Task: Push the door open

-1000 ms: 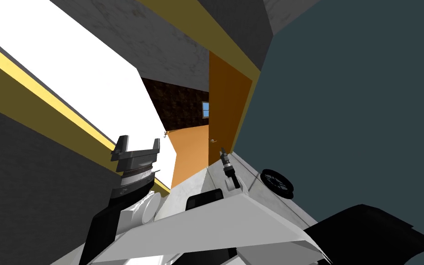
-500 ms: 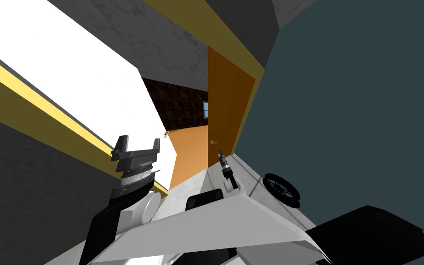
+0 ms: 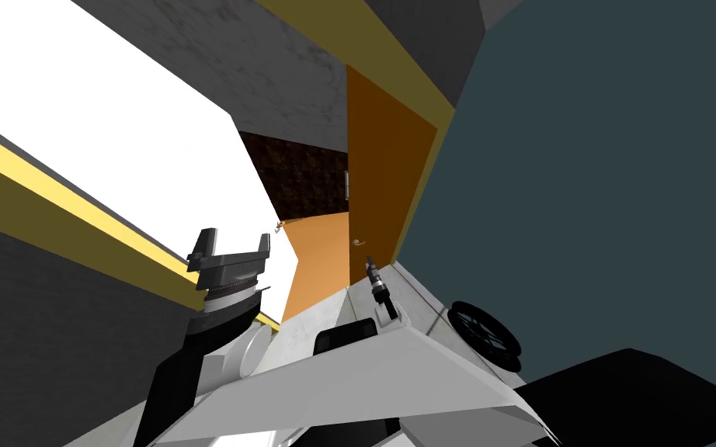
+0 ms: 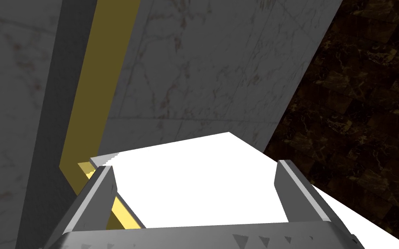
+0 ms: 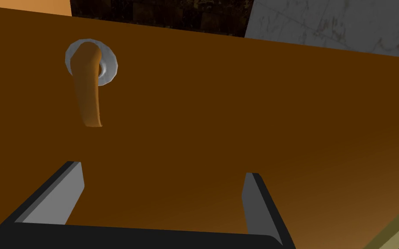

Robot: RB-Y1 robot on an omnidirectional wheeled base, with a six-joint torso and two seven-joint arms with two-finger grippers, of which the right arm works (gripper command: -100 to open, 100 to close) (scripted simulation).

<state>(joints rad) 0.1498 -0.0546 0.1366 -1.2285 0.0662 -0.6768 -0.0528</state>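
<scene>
One orange door (image 5: 246, 125) ajar | right gripper (image 5: 163, 171) spread wide, near its handle (image 5: 88, 93)

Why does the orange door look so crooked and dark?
Head view: the wide lens tilts everything and splays the walls, so the door only looks crooked. Right wrist view: the door is dim brown around the handle, brighter orange nearer the right gripper.

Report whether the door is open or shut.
Partly open: the orange door leaves a gap at its handle side, showing a dark brown wall beyond.
</scene>
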